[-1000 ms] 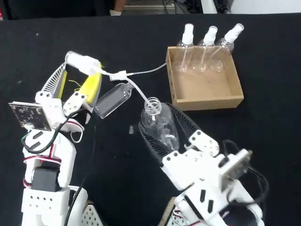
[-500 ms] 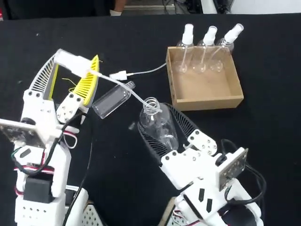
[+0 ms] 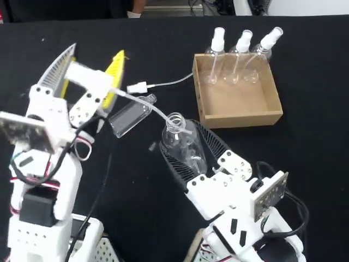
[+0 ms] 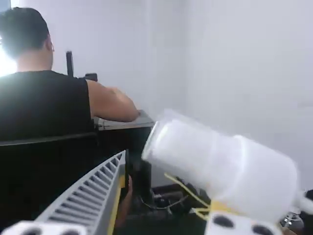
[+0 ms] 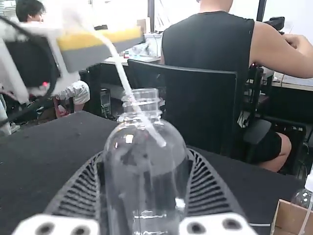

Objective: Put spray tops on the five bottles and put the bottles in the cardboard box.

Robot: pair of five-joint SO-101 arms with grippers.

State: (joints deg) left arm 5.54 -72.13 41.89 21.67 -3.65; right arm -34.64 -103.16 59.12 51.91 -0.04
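Clamping the white head of a spray top [image 3: 90, 79], the left tool [image 3: 94, 63] stood raised over the tabletop [image 3: 305, 82], its fingers parted no wider than that head. From the head a thin dip tube [image 3: 147, 106] slanted down into the neck of the held bottle [image 3: 185, 150]. The head itself was well apart from the neck, so the top was not yet seated. The right tool [image 3: 181, 135] had closed its ribbed fingers around the body of that clear bottle and kept it upright with the neck free.

By its look the spray top was light, with a hard head and a springy, easily bent tube, so the head seemed the proper place to hold it. The bottle looked like thin, smooth plastic, empty and light. It would likely slip or dent under a hard squeeze, so a hold around the middle of the body suited it.

Between the arms a lying bottle [image 3: 130, 115] rested uncapped on its side, and just beside its neck lay a loose spray top [image 3: 137, 87], its tube running toward the cardboard box [image 3: 237, 119]. The box was open-topped and held three capped bottles [image 3: 235, 65] in a row against its far wall. The rest of its floor was bare.
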